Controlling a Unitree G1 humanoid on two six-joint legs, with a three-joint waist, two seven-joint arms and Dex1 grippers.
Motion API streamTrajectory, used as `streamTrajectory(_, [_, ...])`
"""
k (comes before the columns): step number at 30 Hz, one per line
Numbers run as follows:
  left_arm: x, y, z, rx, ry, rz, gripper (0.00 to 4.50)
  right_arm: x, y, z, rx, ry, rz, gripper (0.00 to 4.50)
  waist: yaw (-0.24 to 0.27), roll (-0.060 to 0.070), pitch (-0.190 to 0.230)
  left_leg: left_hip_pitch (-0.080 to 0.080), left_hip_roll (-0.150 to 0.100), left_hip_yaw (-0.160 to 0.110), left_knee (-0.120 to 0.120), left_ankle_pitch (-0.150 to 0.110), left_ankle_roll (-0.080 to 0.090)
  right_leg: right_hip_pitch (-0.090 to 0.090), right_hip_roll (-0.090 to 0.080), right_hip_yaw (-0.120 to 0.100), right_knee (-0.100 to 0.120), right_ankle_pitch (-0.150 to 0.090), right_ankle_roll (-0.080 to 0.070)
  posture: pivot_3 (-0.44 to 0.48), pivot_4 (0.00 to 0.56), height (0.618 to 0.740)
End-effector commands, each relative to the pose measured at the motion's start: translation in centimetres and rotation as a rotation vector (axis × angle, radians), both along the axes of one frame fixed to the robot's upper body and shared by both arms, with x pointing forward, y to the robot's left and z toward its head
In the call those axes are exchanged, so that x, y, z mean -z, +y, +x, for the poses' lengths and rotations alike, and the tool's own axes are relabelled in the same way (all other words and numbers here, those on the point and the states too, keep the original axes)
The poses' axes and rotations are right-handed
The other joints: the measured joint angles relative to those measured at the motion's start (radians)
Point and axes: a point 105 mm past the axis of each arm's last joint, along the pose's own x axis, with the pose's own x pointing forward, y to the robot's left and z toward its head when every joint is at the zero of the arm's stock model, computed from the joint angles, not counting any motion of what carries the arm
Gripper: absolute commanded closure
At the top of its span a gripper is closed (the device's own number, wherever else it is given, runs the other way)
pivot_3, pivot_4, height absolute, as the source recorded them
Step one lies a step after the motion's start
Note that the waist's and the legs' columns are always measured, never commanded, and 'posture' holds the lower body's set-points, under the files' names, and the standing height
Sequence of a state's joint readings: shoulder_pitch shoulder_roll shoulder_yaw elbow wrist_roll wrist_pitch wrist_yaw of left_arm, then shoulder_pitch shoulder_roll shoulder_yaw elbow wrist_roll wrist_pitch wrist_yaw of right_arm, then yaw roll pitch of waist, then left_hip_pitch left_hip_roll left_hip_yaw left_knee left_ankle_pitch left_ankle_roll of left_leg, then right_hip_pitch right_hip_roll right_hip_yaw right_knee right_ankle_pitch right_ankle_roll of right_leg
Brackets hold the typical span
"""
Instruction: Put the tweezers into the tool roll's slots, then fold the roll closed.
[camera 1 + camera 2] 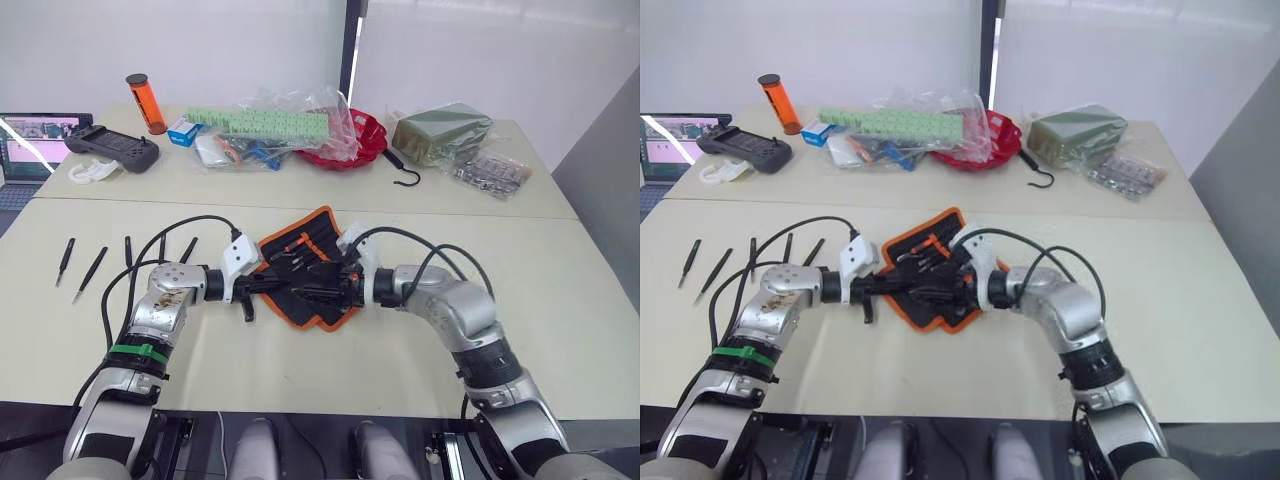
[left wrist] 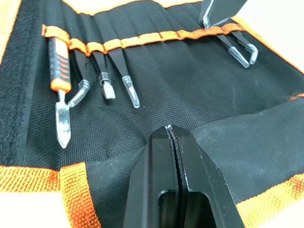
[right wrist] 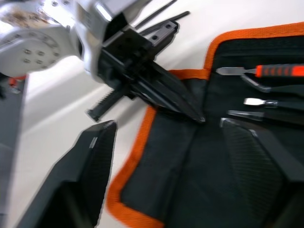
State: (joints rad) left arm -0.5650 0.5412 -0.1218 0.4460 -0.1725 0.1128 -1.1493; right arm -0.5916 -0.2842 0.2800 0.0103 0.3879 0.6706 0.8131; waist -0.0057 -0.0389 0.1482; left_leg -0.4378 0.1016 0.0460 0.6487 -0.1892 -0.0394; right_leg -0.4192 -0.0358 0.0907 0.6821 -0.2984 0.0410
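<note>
The tool roll (image 1: 312, 262) lies open at the table's middle, black with orange edging. An orange band crosses its slots (image 2: 156, 19), which hold an orange-handled tool (image 2: 60, 71) and a few metal-tipped ones. Several black tweezers (image 1: 90, 273) lie loose on the table to the roll's left. My left gripper (image 2: 168, 130) is over the roll's near flap, shut with the black fabric bunched at its tips. From the right, my right gripper (image 3: 167, 126) hangs open over the roll, one finger (image 3: 95, 156) beyond the orange edge.
Along the far side stand a laptop (image 1: 30, 140), a black controller (image 1: 110, 148), an orange tube (image 1: 147, 103), plastic bags (image 1: 270, 125), a red bowl (image 1: 355, 140), a dark green packet (image 1: 440, 135) and a black hook (image 1: 405, 176).
</note>
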Motion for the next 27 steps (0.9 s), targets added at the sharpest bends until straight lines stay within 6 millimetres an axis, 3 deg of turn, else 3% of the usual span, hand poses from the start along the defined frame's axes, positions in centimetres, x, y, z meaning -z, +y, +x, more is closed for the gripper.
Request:
streamTrajectory(1, [-0.3,0.8,0.7,-0.052,-0.016,-0.003,4.50,-0.8,0.9,0.7,-0.068,-0.083,0.033,2.34,-0.003,0.000,0.000,0.000,0.000,0.000,0.000,0.000,0.000,0.000,0.000,0.000,0.000,0.000,0.000,0.000,0.150,0.737])
streamTrajectory(7, [-0.3,0.8,0.7,-0.048,-0.011,0.001,4.50,0.1,1.4,2.0,-0.102,-0.105,0.010,4.42,-0.004,0.000,0.000,0.000,0.000,0.000,0.000,0.000,0.000,0.000,0.000,0.000,0.000,0.000,0.000,0.000,0.150,0.737])
streamTrajectory(15, [-0.2,1.0,0.8,-0.037,-0.005,0.021,4.50,2.8,2.8,2.6,-0.141,-0.104,-0.061,4.47,-0.006,0.000,0.000,0.000,0.000,0.000,0.000,0.000,0.000,0.000,0.000,0.000,0.001,0.000,0.000,0.000,0.150,0.737])
streamTrajectory(18, [0.1,1.3,1.1,-0.048,-0.001,0.046,4.50,4.7,2.8,2.8,-0.126,-0.090,-0.121,4.47,-0.007,0.000,0.000,0.000,0.000,0.000,0.000,0.000,0.000,0.000,0.000,0.000,0.001,0.000,0.000,0.000,0.150,0.737])
streamTrajectory(24, [0.1,1.7,1.4,-0.064,0.012,0.049,4.50,7.3,1.6,1.0,-0.220,-0.036,-0.203,4.47,-0.005,0.000,0.000,0.005,0.000,0.000,-0.001,0.001,-0.001,0.005,0.000,0.000,0.002,0.000,0.000,0.000,0.150,0.737])
streamTrajectory(27, [-0.2,2.0,1.8,-0.082,0.015,0.036,4.50,8.4,0.8,-0.4,-0.267,0.012,-0.228,4.47,-0.006,0.000,0.000,0.015,0.000,0.001,-0.004,0.000,0.000,0.015,0.000,-0.001,-0.002,0.000,0.000,0.000,0.150,0.737])
